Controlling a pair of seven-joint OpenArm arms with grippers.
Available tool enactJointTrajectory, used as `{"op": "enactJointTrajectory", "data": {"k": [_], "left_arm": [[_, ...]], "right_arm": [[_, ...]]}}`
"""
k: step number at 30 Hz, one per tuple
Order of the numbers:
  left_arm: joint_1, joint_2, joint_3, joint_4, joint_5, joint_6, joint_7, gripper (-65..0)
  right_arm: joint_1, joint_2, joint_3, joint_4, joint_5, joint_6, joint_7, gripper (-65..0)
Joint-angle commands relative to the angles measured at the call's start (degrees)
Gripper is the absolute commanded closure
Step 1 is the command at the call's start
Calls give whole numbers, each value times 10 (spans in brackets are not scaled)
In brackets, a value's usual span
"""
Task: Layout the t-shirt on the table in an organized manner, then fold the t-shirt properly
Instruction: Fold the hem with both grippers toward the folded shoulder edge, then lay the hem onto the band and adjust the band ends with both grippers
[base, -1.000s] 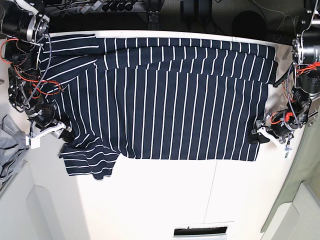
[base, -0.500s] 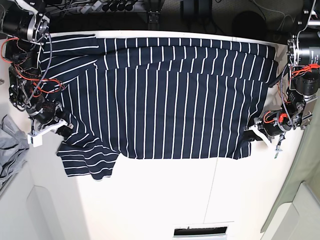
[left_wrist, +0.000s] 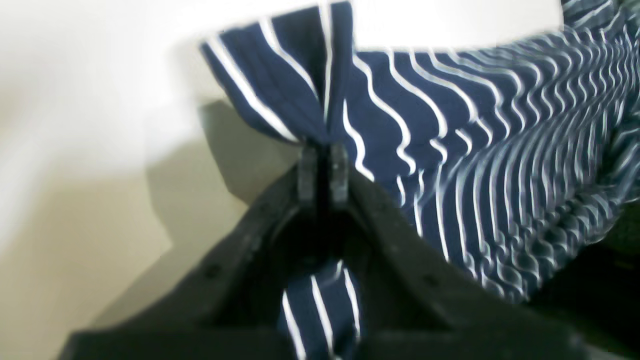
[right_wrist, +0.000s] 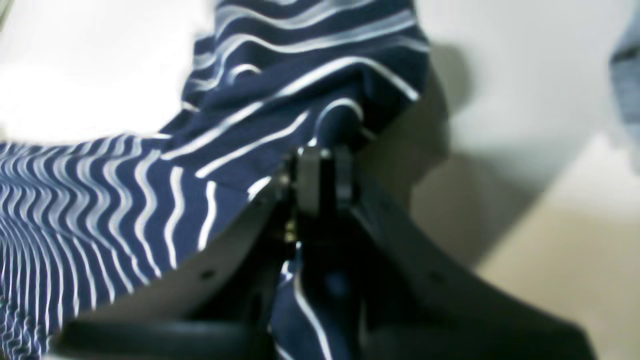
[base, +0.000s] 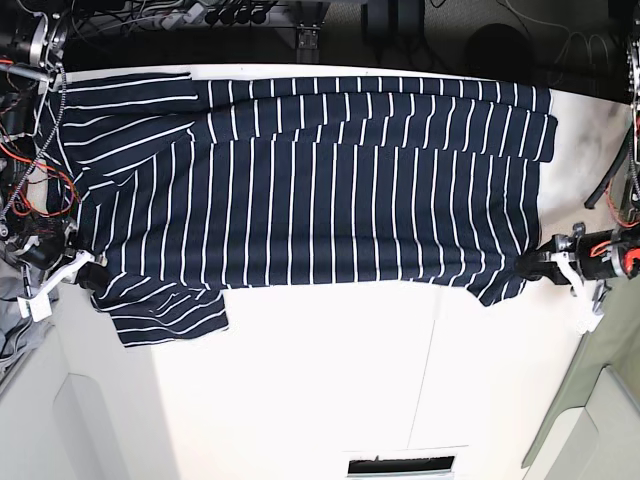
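Navy striped t-shirt (base: 310, 190) spread flat across far half of white table (base: 330, 380), stripes running front to back. Left gripper (left_wrist: 323, 165) clamped on shirt's near corner at base view's right. Right gripper (right_wrist: 320, 172) clamped on opposite near corner, by sleeve. Fabric taut between them. Grey cloth (base: 12, 335) at edge.
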Motion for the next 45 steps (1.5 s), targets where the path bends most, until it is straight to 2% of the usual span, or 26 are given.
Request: {"op": "enactJointTrajectory", "data": {"k": [1, 4, 7, 10, 16, 20, 21, 24, 25, 26, 28, 30, 34, 38, 45], "left_arm": [[3, -27, -5, 31, -30, -3, 4, 0], [54, -66, -5, 99, -81, -3, 21, 0], [104, -93, -6, 162, -86, -3, 37, 0], [155, -109, -6, 219, -85, -3, 43, 0], [228, -109, -6, 262, -84, -3, 51, 0], [259, -96, -5, 262, -52, -3, 49, 0], [260, -90, -5, 261, -39, -3, 45, 0], [259, -75, -5, 261, -10, -3, 20, 0], [259, -71, -5, 261, -2, -3, 16, 0], [259, -67, -5, 261, 6, -3, 16, 0], [260, -62, -5, 261, 16, -3, 16, -77], [260, -61, -5, 261, 19, -3, 16, -122], [260, -61, -5, 261, 19, -3, 16, -123], [265, -61, -5, 261, 19, -3, 16, -123], [266, -61, -5, 261, 24, -3, 16, -123]], "right_arm": [[-1, 27, 5, 29, 19, 0, 3, 0], [-45, 59, 5, 88, 64, 0, -19, 0], [-97, 85, 5, 143, 104, 0, -35, 0], [-153, 94, 11, 192, 110, 1, -41, 0], [-250, 92, 16, 240, 112, 0, -38, 0], [-289, 81, 16, 239, 94, 0, -11, 0], [-290, 75, 16, 238, 85, 0, -10, -30], [-286, 65, 16, 236, 70, -1, 10, -364], [-285, 65, 17, 236, 69, -4, 21, -430], [-284, 65, 18, 236, 69, -7, 31, -451], [-280, 63, 31, 236, 69, -11, 53, -449], [-265, 59, 49, 236, 70, -14, 65, -449], [-212, 47, 68, 231, 66, -16, 67, -449], [-153, 34, 59, 194, 28, -16, 73, -449], [-35, 33, -2, 7, -47, -31, 106, -449]]}}
